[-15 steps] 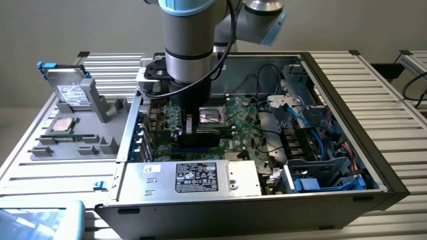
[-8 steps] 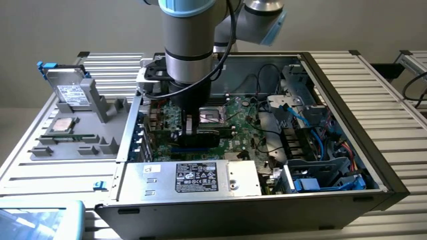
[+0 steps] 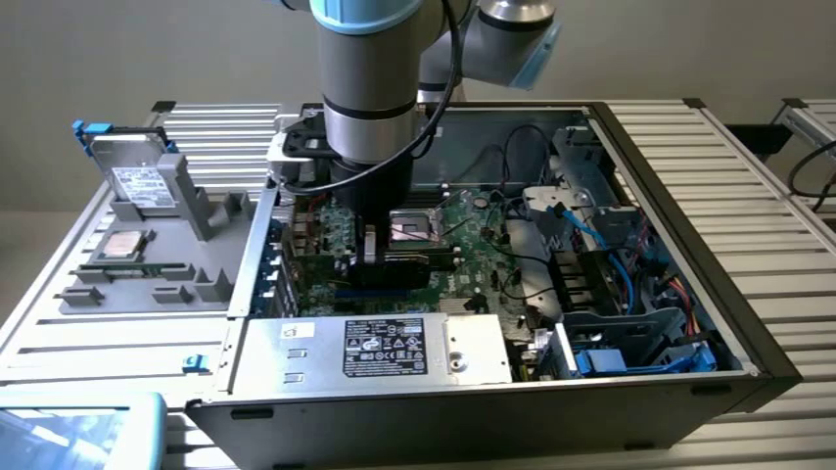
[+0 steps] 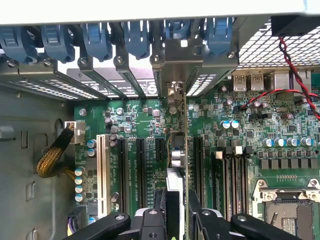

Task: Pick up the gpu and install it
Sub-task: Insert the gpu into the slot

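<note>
gpu [image 4: 185,125]: circuit board, bare metal bracket
motherboard [image 4: 145,120]: green lacquered board, slight gloss
case [image 3: 523,416]: matt dark sheet metal
worktop [image 3: 731,166]: ribbed pale metal

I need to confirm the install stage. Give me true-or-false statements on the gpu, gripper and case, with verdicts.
1. The gripper is shut on the gpu. True.
2. The gpu lies flat outside the case. False: it stands on edge inside, over the motherboard.
3. The case is open. True.
4. A cooler covers the CPU socket. False: the socket is bare.
</note>
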`<action>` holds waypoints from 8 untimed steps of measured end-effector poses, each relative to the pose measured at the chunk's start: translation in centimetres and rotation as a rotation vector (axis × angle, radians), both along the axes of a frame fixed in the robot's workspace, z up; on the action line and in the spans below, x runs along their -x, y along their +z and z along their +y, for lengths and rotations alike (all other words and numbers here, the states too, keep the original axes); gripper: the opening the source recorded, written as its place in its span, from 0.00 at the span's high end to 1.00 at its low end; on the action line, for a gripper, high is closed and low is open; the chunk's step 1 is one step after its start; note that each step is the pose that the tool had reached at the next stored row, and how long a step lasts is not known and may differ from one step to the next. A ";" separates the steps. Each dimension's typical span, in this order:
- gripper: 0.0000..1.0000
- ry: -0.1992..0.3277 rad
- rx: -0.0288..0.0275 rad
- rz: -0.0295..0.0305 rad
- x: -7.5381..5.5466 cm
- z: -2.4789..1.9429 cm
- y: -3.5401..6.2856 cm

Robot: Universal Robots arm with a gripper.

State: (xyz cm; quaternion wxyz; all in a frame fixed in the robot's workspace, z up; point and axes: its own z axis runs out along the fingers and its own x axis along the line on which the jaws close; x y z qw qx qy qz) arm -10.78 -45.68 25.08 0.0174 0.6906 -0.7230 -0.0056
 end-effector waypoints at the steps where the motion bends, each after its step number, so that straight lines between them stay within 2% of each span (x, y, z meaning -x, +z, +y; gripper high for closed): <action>1: 0.72 0.000 0.0000 0.0000 0.0 0.01 -0.01; 8: 0.72 0.000 0.0001 -0.0001 0.0 0.13 -0.14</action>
